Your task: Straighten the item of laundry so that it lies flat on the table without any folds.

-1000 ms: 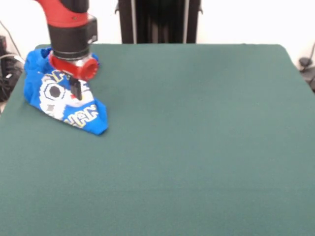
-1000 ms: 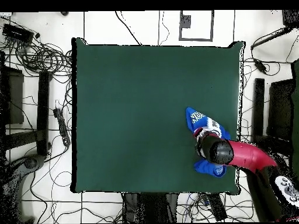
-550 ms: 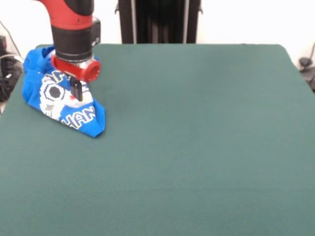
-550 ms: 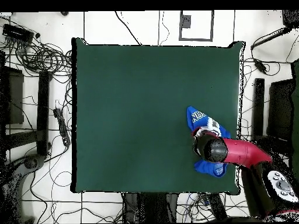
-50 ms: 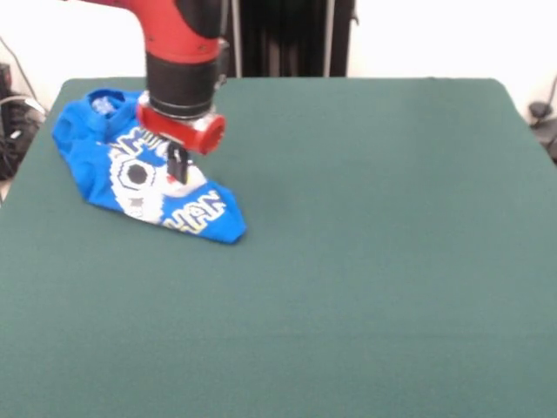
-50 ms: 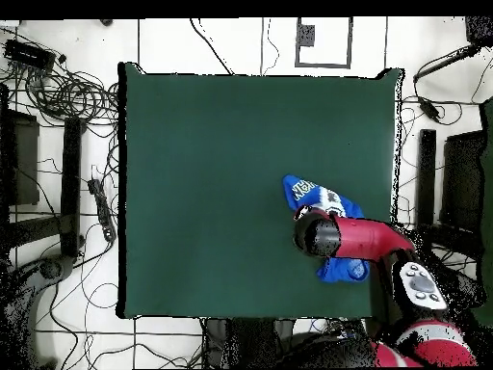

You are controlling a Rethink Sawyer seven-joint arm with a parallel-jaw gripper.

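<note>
**Shirt bunched near one table corner, gripper planted on its middle**

The item of laundry [image 5: 144, 178], a small bright blue T-shirt, lay crumpled on the table [image 5: 365, 261], close to the far-left corner as the front view showed it. It was folded into a rough wedge. The broad end sat by the table's left edge, and the narrow end came to a point toward the table's middle. That long axis ran slantwise from the corner inward, with the white-grey print and yellow lettering facing up along it. One blue fold stood heaped at the corner end.

The gripper [image 5: 178, 164] pointed straight down at the middle of the print, so the cloth spread out to both sides of it along the slant. Its dark fingers looked drawn together and touching the fabric, probably pinching a bit of it, though the frames did not settle whether cloth was truly caught between them. In the overhead view the red arm [image 6: 371, 236] crossed over the shirt's corner-side half and hid it.

By my judgement, any flattening move depended on that slant. The open room lay toward the table's centre, beyond the pointed end. Nothing else rested on the green surface to obstruct a pull that way. The table's edge lay near on the other side.
</note>
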